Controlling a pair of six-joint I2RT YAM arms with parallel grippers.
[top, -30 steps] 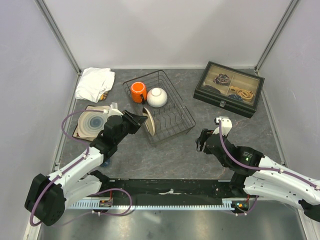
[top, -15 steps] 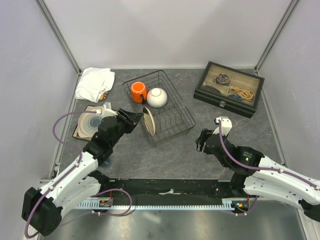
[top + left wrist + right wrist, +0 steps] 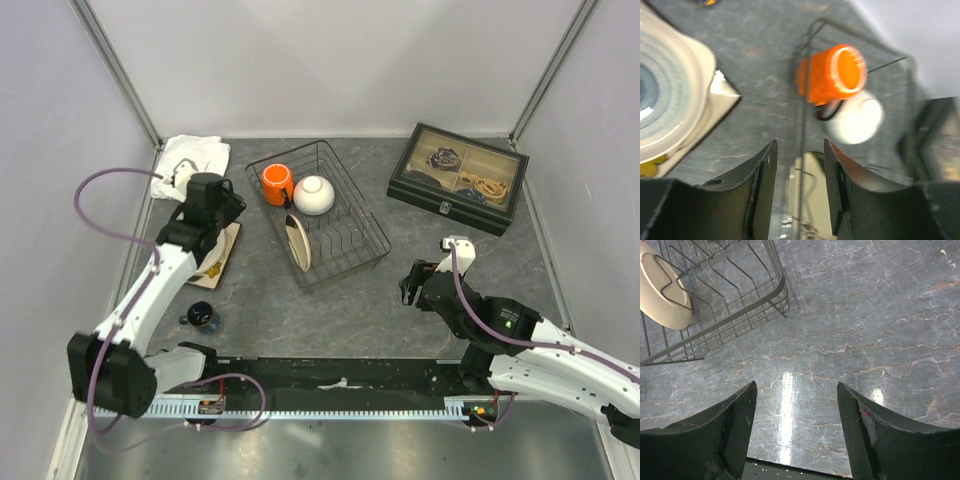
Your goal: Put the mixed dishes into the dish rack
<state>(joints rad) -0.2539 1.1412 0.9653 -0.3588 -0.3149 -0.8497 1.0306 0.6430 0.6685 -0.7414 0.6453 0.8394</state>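
— So, where do the dishes sit?
— The glossy orange mug (image 3: 277, 183), round white bowl (image 3: 314, 194) and cream plate (image 3: 299, 243) (on edge between prongs) are in the black wire dish rack (image 3: 340, 235). The square plate (image 3: 670, 100) lies left on the marbled grey bench (image 3: 330, 320).
— Fingers?
— The left fingers (image 3: 762, 190) and right fingers (image 3: 735, 430) are apart, empty.

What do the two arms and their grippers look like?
Both the left arm and right arm have white link shells with black joints and a purple cable looped along each. The left gripper and right gripper have two black, wedge-shaped fingers. A small green light shows on the right arm.
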